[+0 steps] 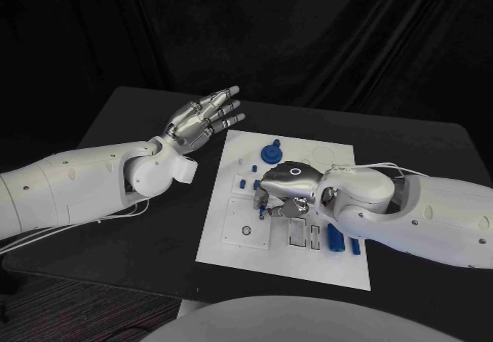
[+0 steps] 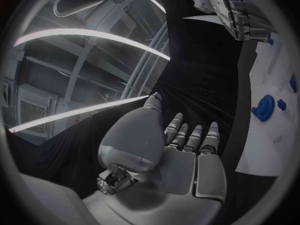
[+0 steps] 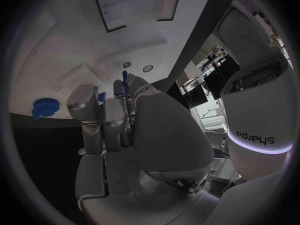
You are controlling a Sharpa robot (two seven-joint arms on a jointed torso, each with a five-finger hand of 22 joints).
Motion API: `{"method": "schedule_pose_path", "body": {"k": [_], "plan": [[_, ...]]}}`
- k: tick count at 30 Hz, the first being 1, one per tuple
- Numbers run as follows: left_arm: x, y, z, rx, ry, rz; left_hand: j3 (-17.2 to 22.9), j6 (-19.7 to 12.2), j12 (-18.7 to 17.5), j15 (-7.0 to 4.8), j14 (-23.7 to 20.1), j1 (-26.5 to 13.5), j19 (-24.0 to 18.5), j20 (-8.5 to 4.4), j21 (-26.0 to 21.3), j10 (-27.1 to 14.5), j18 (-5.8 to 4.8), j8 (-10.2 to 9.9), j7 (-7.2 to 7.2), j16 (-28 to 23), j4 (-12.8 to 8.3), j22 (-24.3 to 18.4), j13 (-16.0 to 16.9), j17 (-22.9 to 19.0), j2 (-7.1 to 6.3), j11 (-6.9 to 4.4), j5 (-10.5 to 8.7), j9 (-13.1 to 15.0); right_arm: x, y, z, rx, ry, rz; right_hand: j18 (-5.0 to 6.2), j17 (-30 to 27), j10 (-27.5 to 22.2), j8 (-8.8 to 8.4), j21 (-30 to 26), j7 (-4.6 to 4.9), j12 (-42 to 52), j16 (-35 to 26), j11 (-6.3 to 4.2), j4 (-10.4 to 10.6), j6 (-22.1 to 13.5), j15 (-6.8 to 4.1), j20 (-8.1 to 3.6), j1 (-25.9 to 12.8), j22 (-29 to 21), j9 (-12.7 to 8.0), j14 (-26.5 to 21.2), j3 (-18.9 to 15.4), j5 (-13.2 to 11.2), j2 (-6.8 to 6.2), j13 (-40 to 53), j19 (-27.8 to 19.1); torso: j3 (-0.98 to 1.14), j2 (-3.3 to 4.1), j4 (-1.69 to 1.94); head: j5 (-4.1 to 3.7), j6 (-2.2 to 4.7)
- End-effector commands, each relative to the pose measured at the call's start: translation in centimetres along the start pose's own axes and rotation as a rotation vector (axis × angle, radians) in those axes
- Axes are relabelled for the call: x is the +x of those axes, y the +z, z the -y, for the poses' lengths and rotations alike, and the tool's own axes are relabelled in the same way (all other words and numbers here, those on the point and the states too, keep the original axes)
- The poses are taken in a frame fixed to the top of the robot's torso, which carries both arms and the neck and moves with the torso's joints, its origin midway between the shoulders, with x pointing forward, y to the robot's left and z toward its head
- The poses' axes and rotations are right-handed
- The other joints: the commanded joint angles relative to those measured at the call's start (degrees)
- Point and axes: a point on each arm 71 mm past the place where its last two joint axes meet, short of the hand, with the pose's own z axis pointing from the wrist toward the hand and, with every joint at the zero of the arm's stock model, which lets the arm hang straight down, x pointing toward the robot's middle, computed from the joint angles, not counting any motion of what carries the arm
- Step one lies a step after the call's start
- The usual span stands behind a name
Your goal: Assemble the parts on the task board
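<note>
The white task board (image 1: pixel 308 267) lies in the middle of the black table. My right hand (image 1: pixel 286 189) is low over the board's centre, fingers curled down, pinching a small blue part (image 1: pixel 261 204); the same blue part (image 3: pixel 124 81) pokes up between that hand's fingertips (image 3: pixel 107 107). A round blue part (image 1: pixel 271 152) stands at the board's far side, also seen as the round blue part (image 3: pixel 44 107) (image 2: pixel 264 107). Two blue bars (image 1: pixel 337 239) lie near the board's right edge. My left hand (image 1: pixel 206 114) hovers off the board's far left corner, fingers straight and spread, holding nothing.
Small blue pieces (image 1: pixel 241 183) lie on the board's left part, beside a raised white block (image 1: pixel 246 222) with slots. The bare black table (image 1: pixel 154 242) stretches to the left of the board. My right hand (image 2: pixel 240 15) is seen from the left wrist, beyond the board (image 2: pixel 262 150).
</note>
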Motion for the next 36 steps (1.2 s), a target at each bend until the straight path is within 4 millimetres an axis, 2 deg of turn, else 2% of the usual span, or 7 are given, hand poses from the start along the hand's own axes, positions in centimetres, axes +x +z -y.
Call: {"method": "schedule_pose_path", "body": {"k": [1,36], "plan": [[0.2,0.0,0.3,0.05,-0.015,-0.017,0.04,0.24,0.15,0.46,0.01,-0.11,0.3,-0.02,0.15,-0.08,0.59,0.35,0.05,0.27,-0.45,-0.05,0.04,0.03,0.64,0.44,0.29,0.04,0.2,-0.2,-0.1,0.006,0.003,-0.008,-0.51,-0.1,0.11,-0.44,-0.28,-0.14,0.03,-0.39,0.04,-0.08,-0.39,0.12,-0.06,-0.19,6.93,-0.07,0.02,0.39,0.44,-0.29,-0.04,-0.02,-0.01,-0.02,-0.01,0.08,0.01],[0.3,0.2,-0.1,0.025,-0.03,-0.034,0.04,-0.12,0.04,0.43,-0.12,-0.12,0.22,-0.05,0.09,-0.14,0.56,0.29,-0.07,0.18,-0.44,-0.27,0.02,0.0,0.85,0.37,0.55,-0.01,1.8,-0.4,0.4,0.038,0.031,-0.013,-0.47,-0.31,0.0,-0.61,-0.53,-0.09,-0.06,-0.52,0.09,-0.1,-0.56,0.17,-0.03,-0.31,6.86,-0.12,-0.11,0.47,0.75,-0.37,-0.05,-0.09,-0.02,-0.02,0.01,0.67,0.01]]}}
